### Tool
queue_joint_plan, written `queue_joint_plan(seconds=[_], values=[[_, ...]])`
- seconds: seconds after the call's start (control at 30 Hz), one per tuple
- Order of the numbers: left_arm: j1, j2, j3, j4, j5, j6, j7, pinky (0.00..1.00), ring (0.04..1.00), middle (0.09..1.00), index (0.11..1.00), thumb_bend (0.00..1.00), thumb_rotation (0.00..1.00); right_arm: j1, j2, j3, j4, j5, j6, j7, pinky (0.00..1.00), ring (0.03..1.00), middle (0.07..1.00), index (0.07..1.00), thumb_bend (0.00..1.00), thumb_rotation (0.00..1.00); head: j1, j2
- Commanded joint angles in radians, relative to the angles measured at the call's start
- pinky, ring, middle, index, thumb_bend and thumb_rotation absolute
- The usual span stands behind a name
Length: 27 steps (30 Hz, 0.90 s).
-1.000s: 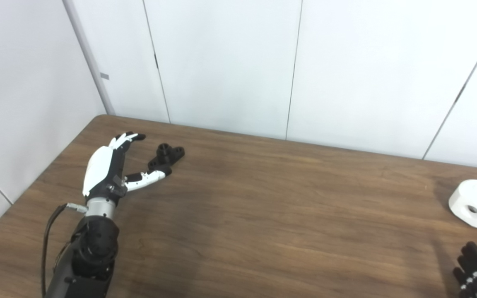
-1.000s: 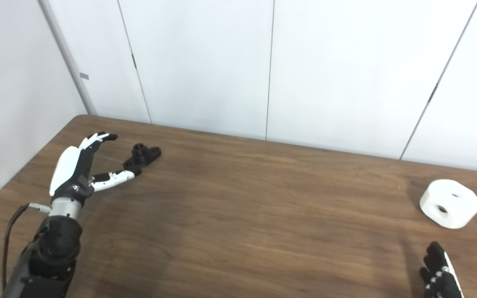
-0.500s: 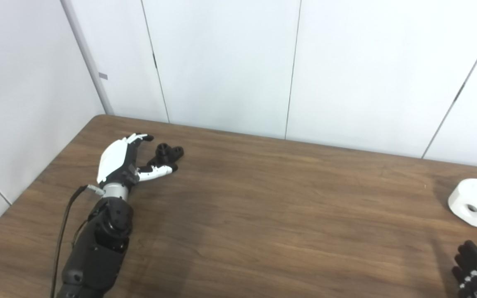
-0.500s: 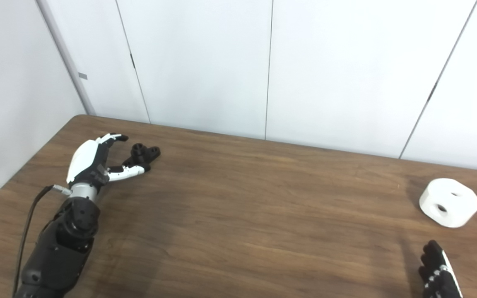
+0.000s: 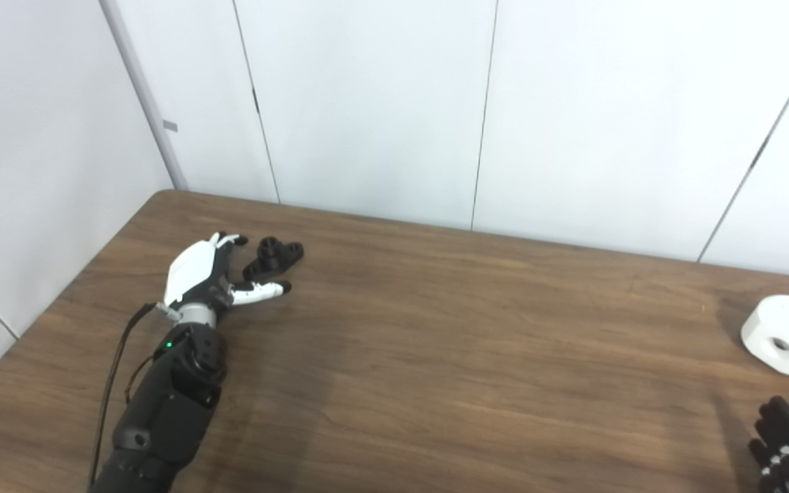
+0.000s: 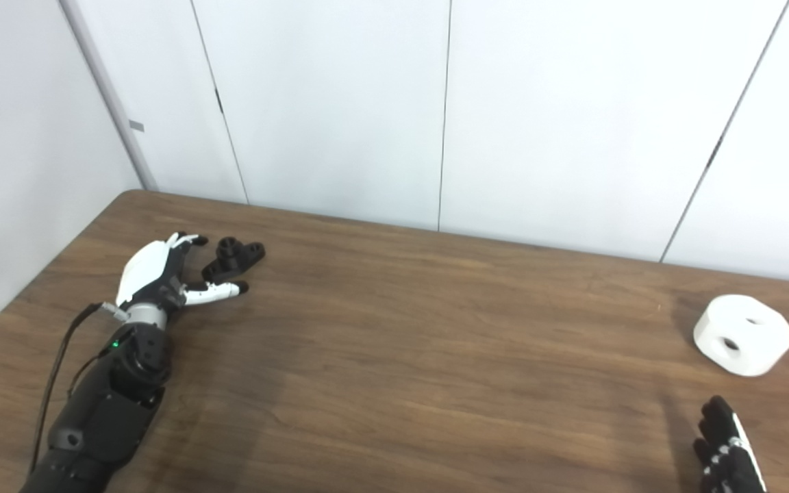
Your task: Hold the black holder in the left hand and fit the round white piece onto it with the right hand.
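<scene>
The black holder lies on the brown table near its far left corner. The left hand rests low beside it, fingers apart and holding nothing, with fingers on one side of the holder and the thumb stretched along the near side. The round white piece sits well apart at the right edge. The right hand shows only partly at the bottom corner; its visible fingers are straight, not clenched.
</scene>
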Motion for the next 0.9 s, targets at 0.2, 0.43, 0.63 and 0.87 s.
queue_joint_plan(seconds=[0.2, 0.43, 0.63, 0.87], values=[[-0.058, 0.048, -0.009, 0.014, 0.012, -0.009, 0.035, 1.0, 1.0, 0.969, 0.807, 0.87, 0.33, -0.006, 0.009, 0.001, 0.016, -0.005, -0.035, -0.003, 1.0, 0.994, 0.979, 0.957, 0.75, 0.96, -0.008, -0.001], [-0.075, 0.047, -0.027, 0.049, 0.011, -0.019, 0.045, 1.0, 1.0, 0.967, 0.782, 0.87, 0.33, -0.006, 0.014, 0.001, 0.02, -0.007, -0.036, -0.005, 1.0, 0.984, 0.97, 0.944, 0.75, 0.94, -0.017, -0.003], [-0.101, 0.051, -0.052, 0.093, 0.016, -0.014, 0.047, 1.0, 1.0, 0.965, 0.778, 0.86, 0.35, -0.012, 0.016, 0.001, 0.029, -0.006, -0.048, -0.003, 1.0, 0.969, 0.958, 0.938, 0.74, 0.93, -0.022, -0.004], [-0.131, 0.058, -0.067, 0.148, 0.004, -0.029, 0.062, 1.0, 1.0, 0.961, 0.776, 0.87, 0.36, -0.017, 0.02, 0.002, 0.032, -0.021, -0.046, -0.011, 1.0, 0.968, 0.959, 0.937, 0.75, 0.93, -0.03, -0.005]])
